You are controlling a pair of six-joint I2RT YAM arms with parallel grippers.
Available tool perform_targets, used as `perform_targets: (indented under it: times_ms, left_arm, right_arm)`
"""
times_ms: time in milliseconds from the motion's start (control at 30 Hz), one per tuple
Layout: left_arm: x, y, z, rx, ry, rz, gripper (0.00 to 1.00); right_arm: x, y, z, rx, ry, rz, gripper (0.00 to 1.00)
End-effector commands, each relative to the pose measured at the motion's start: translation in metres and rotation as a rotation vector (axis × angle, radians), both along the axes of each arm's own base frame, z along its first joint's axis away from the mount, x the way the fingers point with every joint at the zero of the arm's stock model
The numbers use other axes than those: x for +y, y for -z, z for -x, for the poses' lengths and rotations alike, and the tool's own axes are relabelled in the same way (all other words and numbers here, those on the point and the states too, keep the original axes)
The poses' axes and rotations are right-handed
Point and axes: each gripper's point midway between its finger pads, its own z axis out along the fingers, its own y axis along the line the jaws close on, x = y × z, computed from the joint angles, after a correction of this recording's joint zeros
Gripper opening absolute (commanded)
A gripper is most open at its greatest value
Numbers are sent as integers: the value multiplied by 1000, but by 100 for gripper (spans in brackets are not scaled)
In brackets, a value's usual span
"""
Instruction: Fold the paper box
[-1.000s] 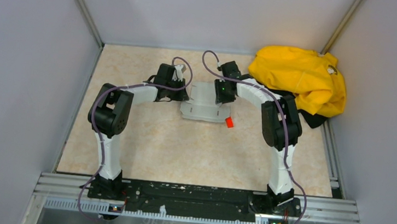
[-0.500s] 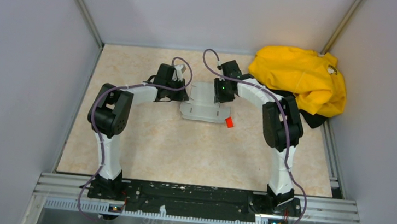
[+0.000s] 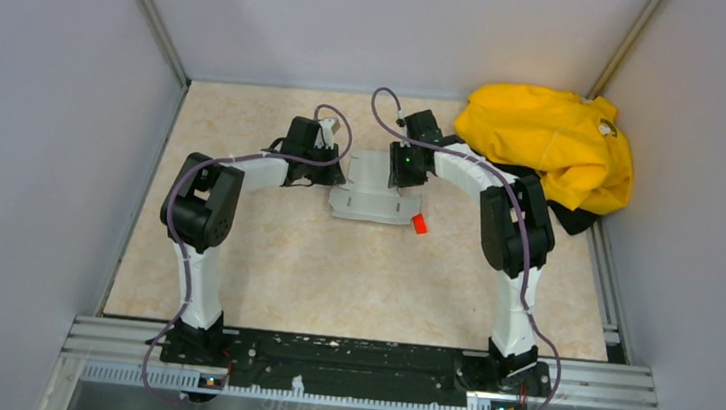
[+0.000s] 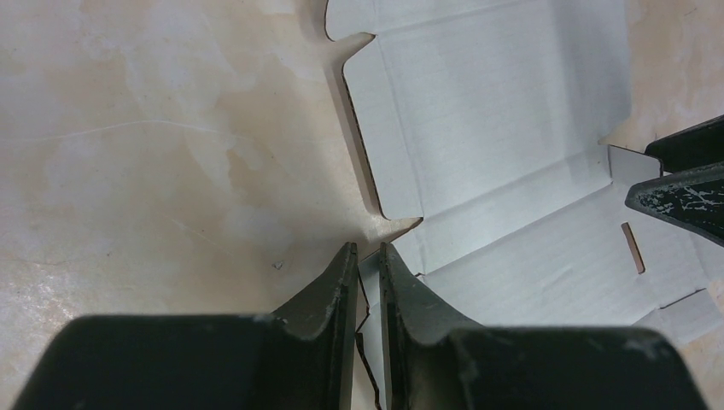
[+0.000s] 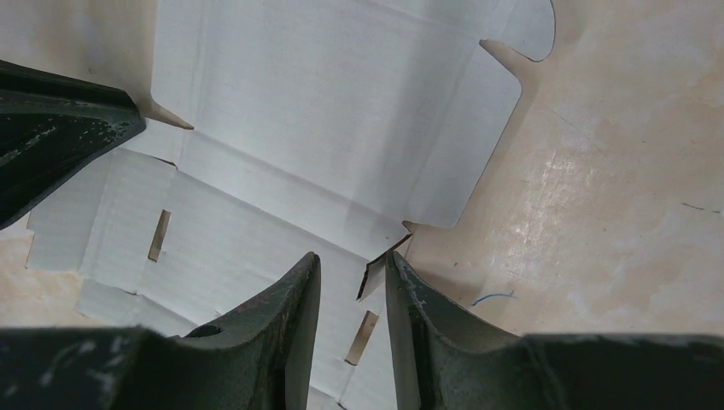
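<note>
box: pale grey-white die-cut cardboard paper box [image 3: 372, 191], flat on beige marbled counter [image 3: 312, 271], between both arms
left fingers [image 4: 329, 295]: pinching a box edge flap
right fingers [image 5: 286, 307]: slightly spread, straddling a raised tab

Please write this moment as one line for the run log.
box: unfolded sheet | left gripper: shut on box edge | right gripper: open around corner tab

L hand [image 4: 365, 256] nrly shut | R hand [image 5: 352, 265] jaws slightly apart | L arm [image 3: 260, 168], R arm [image 3: 465, 172] bent inward
</note>
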Motion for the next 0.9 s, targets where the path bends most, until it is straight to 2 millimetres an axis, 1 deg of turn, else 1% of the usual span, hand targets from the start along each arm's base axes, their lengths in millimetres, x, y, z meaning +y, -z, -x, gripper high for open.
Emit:
perform_targets:
  times_ms: [0,267,433,533,667,767,867]
  left_arm:
    - [3,9,14,40,10,-26,20]
    - [3,8,14,38,15,-29,20]
    - [2,5,13,31,18,-28,20]
    - [2,4,12,29,18,-26,20]
    - [2,1,12,28,20,-24,21]
    - [0,-1,11,29,27,-11,25]
    - [-4,-2,10,37,35,10,33]
  right_arm:
    - [17,-7,-4,-34,-17,-53,34]
    - [22,11,-2,-4,-23,-46,34]
    - [23,28,3,26,-26,-33,34]
    - [23,36,6,39,-25,-25,34]
    - [18,48,11,59,-17,13,34]
    - [12,57,16,69,-10,56,33]
    - [8,63,19,77,-6,78,33]
